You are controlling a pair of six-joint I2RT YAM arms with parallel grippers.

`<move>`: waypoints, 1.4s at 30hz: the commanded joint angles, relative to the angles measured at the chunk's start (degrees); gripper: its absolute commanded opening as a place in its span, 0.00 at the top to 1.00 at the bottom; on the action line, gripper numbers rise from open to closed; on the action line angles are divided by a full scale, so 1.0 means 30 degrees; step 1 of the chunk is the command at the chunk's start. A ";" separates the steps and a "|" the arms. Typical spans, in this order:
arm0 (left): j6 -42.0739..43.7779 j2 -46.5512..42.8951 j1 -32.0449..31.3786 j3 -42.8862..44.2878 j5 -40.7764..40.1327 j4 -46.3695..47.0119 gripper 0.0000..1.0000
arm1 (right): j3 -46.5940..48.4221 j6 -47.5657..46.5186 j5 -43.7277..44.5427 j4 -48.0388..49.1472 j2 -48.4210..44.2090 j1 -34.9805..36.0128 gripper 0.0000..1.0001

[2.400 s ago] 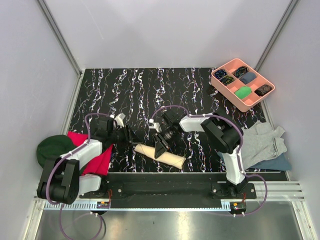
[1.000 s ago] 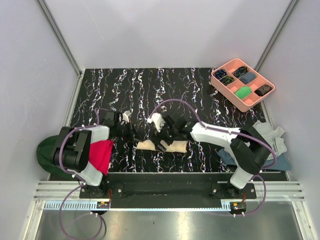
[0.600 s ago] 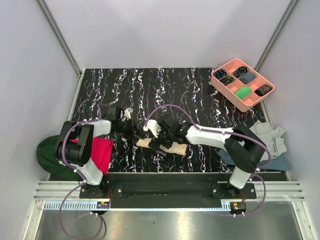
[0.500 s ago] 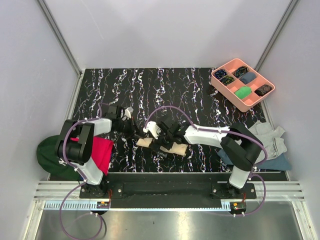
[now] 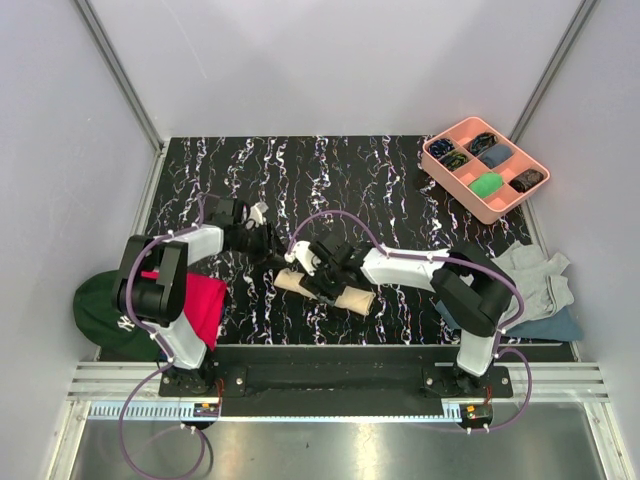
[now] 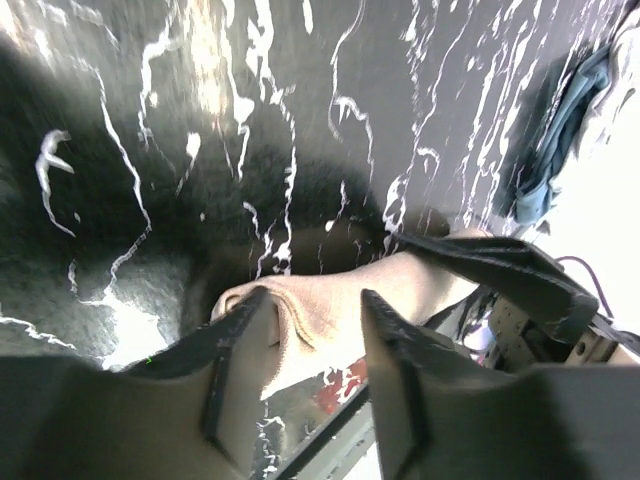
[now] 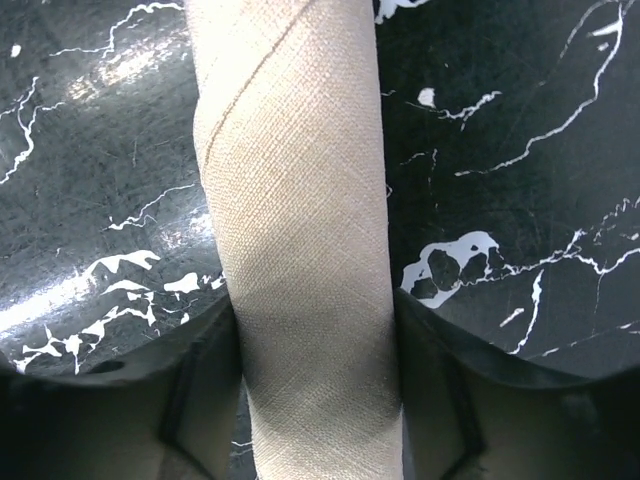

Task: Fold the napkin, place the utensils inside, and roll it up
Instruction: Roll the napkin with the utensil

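The napkin [image 5: 352, 297] lies rolled into a tube near the front edge of the table [image 5: 400, 190]; whatever it wraps is hidden. The right gripper [image 7: 318, 375] clamps the roll's middle, covering that part from above. The left gripper [image 6: 312, 300] has its fingers apart beside the roll's end.

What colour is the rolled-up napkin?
Plain beige woven cloth, no pattern; the napkin shows best in the right wrist view.

Rolled beige napkin [image 5: 356, 298] lying on table [image 5: 350, 180]
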 commanded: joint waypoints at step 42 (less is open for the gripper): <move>0.3249 -0.6796 0.4614 0.2992 0.0490 -0.1794 0.37 | 0.6217 0.4929 -0.3734 -0.3595 0.3525 -0.9190 0.00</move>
